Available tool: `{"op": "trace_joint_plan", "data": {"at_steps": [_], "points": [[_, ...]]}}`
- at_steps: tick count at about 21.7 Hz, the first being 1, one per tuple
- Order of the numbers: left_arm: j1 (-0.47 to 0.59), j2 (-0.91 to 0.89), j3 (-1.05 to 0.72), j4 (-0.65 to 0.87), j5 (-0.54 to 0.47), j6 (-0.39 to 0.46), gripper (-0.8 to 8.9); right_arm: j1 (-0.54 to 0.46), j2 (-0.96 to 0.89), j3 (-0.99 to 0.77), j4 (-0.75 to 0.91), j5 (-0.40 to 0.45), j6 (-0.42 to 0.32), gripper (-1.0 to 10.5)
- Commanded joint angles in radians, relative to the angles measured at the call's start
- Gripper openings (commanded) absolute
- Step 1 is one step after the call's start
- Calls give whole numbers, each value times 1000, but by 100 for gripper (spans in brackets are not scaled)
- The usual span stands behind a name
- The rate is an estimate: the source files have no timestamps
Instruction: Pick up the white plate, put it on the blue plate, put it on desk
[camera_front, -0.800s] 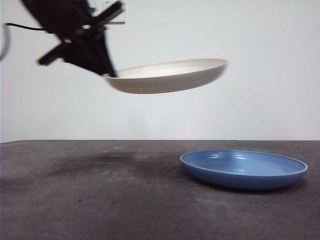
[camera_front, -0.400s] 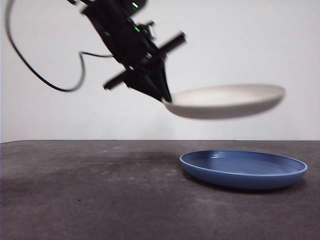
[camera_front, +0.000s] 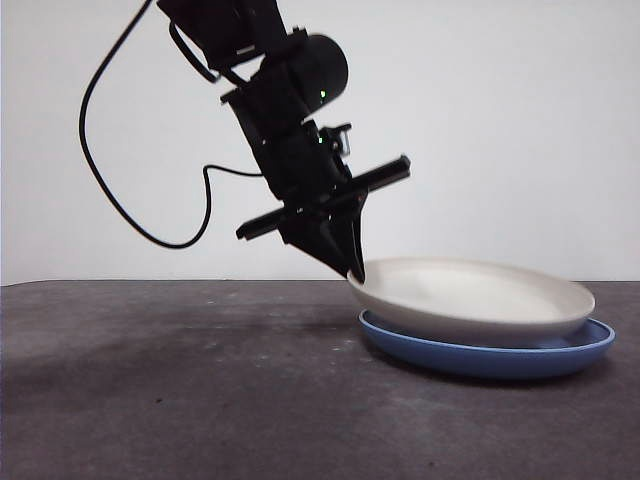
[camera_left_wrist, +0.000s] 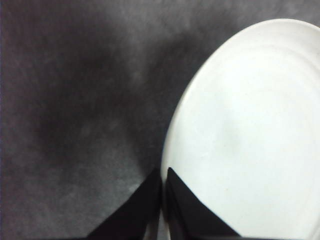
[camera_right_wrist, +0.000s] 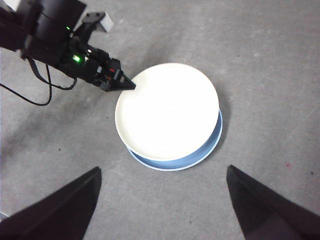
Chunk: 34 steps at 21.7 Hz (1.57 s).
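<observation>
**White plate resting in the blue plate, left gripper clamped on its rim**

The white plate (camera_front: 470, 300) lay inside the blue plate (camera_front: 490, 355), which sat flat on the desk (camera_front: 180, 390). In the front view the white plate was tilted slightly, its gripped edge raised a little above the blue rim, while the opposite edge sat low against the blue plate. In the right wrist view the white plate (camera_right_wrist: 166, 110) was offset from centre, covering most of the blue plate (camera_right_wrist: 197, 157) and leaving a crescent of blue exposed along one side.

The left gripper (camera_front: 352, 268) reached down at a slant from the upper part of the front view, with its jaws closed on the rim of the white plate at the edge nearest the arm. The left wrist view confirmed this: the two black jaws met at the plate's rim (camera_left_wrist: 165, 175), one on the inner face and one on the outside, with only a thin gap between them. The same gripper (camera_right_wrist: 127, 85) appeared in the right wrist view, its tip touching the plate's edge. A black cable (camera_front: 130, 210) hung in a loop behind the arm.

The right gripper (camera_right_wrist: 162, 200) hovered high above both plates with its jaws spread wide apart, holding nothing and touching nothing.
</observation>
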Motion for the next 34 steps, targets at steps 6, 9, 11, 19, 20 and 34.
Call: {"op": "trace_joint_plan", "data": {"at_steps": [6,9,11,19,20,34], "points": [[-32,51,30,19,-2,19,10,3,6,16,2,4,10,402],[-42,53,30,4,-2,51,24,3,6,16,0,3,10,402],[-49,53,30,14,-2,50,127,3,6,16,-2,3,10,402],[-53,49,82,-47,-2,67,312,3,6,16,-6,3,10,402],[-53,43,98,-67,-2,75,312,3,6,16,-8,4,10,402],[21,-483,135,-317,-2,218,311,3,8,14,-18,49,3,402]]}}
